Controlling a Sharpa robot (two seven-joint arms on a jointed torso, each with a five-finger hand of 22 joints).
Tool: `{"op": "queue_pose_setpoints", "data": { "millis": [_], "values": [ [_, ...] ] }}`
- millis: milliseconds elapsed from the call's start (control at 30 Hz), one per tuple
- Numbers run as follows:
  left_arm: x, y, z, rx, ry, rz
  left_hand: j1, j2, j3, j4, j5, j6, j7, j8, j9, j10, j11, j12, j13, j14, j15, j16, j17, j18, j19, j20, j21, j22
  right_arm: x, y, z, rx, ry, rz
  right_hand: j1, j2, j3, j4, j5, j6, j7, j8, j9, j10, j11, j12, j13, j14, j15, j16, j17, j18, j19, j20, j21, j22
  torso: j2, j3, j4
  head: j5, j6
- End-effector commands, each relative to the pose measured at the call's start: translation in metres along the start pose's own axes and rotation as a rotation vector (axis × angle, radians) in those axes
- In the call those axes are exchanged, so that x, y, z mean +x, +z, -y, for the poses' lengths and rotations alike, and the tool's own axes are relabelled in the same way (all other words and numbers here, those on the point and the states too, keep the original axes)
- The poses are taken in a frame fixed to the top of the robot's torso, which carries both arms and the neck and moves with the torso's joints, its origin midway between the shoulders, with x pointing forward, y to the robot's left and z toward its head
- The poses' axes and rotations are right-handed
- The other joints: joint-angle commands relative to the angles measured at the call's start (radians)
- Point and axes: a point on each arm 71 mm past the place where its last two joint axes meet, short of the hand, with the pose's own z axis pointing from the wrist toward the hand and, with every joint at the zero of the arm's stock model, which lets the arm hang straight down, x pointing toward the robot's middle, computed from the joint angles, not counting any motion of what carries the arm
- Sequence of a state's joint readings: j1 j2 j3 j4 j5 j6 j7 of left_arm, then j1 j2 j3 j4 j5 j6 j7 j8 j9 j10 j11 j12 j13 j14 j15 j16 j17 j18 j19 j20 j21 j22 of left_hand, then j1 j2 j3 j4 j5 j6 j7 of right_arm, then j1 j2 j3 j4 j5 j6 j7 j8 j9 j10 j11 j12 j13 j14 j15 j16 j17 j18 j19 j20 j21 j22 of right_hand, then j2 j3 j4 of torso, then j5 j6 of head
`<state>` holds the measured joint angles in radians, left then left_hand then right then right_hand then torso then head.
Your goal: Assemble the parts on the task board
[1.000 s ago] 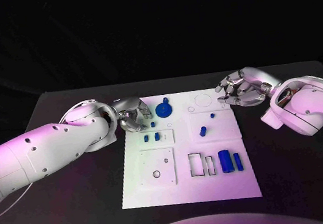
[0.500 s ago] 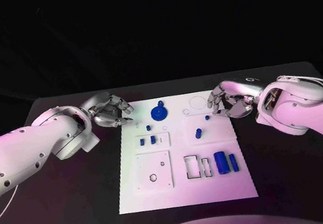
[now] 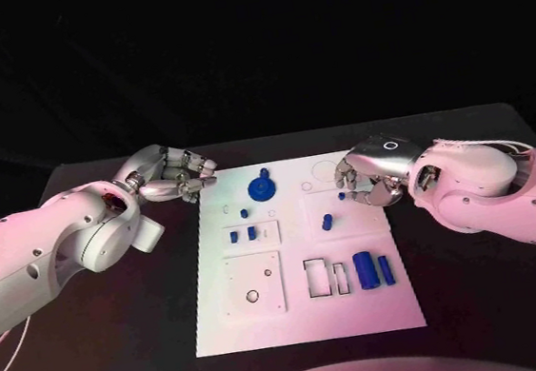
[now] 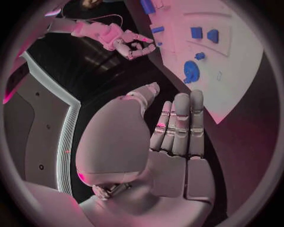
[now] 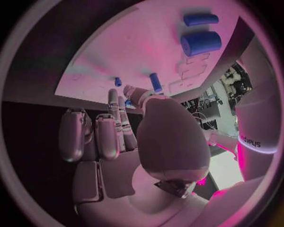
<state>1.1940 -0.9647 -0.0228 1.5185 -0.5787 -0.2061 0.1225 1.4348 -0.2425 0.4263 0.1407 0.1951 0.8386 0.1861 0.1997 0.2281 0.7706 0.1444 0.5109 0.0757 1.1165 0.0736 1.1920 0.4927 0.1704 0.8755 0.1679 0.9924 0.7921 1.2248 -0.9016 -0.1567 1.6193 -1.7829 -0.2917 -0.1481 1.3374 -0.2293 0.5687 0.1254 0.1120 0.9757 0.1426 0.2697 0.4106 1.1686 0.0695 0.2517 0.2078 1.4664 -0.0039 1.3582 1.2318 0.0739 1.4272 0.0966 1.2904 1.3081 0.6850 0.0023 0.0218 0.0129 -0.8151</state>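
Both hands have shifted since a second ago: the left hand (image 3: 172,175) has drawn back off the white rectangular task board (image 3: 311,313) and now hangs over the black table (image 3: 131,363) just beyond the board's upper-left corner; the right hand (image 3: 368,180) has come in over the board's right edge, upper right of centre.

Left hand's fingers lie side by side, lightly curled, holding nothing in the left wrist view (image 4: 177,127). Right hand's fingers are curled inward over the board; a small blue peg (image 3: 342,196) sits right at the fingertips, contact cannot be told.

On the board: a round blue knobbed disc (image 3: 261,187) near the top centre, two small blue blocks (image 3: 242,235) left of centre, a short blue pin (image 3: 327,222) at centre, a thick blue cylinder (image 3: 366,268) and a thin blue rod (image 3: 385,269) side by side at lower right.
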Motion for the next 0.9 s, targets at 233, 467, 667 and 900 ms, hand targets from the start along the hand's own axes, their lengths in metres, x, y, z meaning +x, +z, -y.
{"op": "queue_pose_setpoints", "data": {
  "millis": [233,467,667,900],
  "values": [
    [-0.005,-0.003,0.005,0.054,-0.152,0.055,0.011,0.003,0.002,0.005,0.005,0.000,0.009,0.006,-0.001,0.004,-0.002,0.006,0.001,0.001,-0.007,0.004,-0.001,0.015,0.006,0.000,-0.006,-0.001,0.004,0.005,-0.005,0.028,-0.091,0.002,-0.006,-0.007,0.008,-0.001,0.002,0.003,0.001,-0.011,-0.004,0.005,0.001,-0.015,-0.004,0.033,-0.003,0.004,0.000,-0.012,0.007,0.000,0.006,0.096,0.000,0.0007,-0.0008,-0.001,-0.005],
    [-0.005,-0.004,0.004,0.049,-0.157,0.050,0.012,0.004,0.003,0.006,0.005,0.000,0.010,0.006,-0.001,0.003,-0.001,0.006,0.000,0.001,-0.006,0.004,-0.002,0.015,0.006,0.000,-0.006,-0.002,0.010,0.008,-0.005,0.031,-0.092,-0.013,0.001,-0.004,0.016,-0.006,0.005,0.004,0.001,-0.014,-0.005,0.006,0.001,-0.021,-0.004,0.034,-0.003,0.006,0.003,-0.013,0.009,0.000,0.009,0.099,0.001,0.0018,-0.0002,-0.002,-0.008],
    [-0.005,-0.004,0.004,0.046,-0.159,0.046,0.013,0.004,0.003,0.006,0.005,0.000,0.011,0.006,-0.001,0.002,-0.001,0.006,0.000,0.000,-0.006,0.004,-0.002,0.015,0.007,0.000,-0.006,-0.002,0.017,0.010,-0.005,0.033,-0.089,-0.025,0.009,-0.003,0.025,-0.014,0.019,0.006,0.002,-0.018,-0.007,0.010,0.002,-0.028,-0.005,0.033,-0.003,0.006,0.003,-0.013,0.009,0.001,0.010,0.101,0.001,0.0023,-0.0011,0.001,-0.012],
    [-0.005,-0.005,0.004,0.043,-0.159,0.042,0.015,0.004,0.004,0.006,0.005,-0.001,0.012,0.005,-0.002,-0.002,0.000,0.006,0.000,0.000,-0.006,0.004,-0.003,0.014,0.007,0.000,-0.006,-0.002,0.020,0.013,-0.004,0.035,-0.088,-0.025,0.019,0.000,0.038,-0.024,0.018,0.009,0.003,-0.021,-0.008,0.013,0.002,-0.035,-0.005,0.033,-0.003,0.007,0.004,-0.013,0.008,0.001,0.011,0.102,0.000,0.0024,-0.0009,0.001,-0.014]
  ]
}}
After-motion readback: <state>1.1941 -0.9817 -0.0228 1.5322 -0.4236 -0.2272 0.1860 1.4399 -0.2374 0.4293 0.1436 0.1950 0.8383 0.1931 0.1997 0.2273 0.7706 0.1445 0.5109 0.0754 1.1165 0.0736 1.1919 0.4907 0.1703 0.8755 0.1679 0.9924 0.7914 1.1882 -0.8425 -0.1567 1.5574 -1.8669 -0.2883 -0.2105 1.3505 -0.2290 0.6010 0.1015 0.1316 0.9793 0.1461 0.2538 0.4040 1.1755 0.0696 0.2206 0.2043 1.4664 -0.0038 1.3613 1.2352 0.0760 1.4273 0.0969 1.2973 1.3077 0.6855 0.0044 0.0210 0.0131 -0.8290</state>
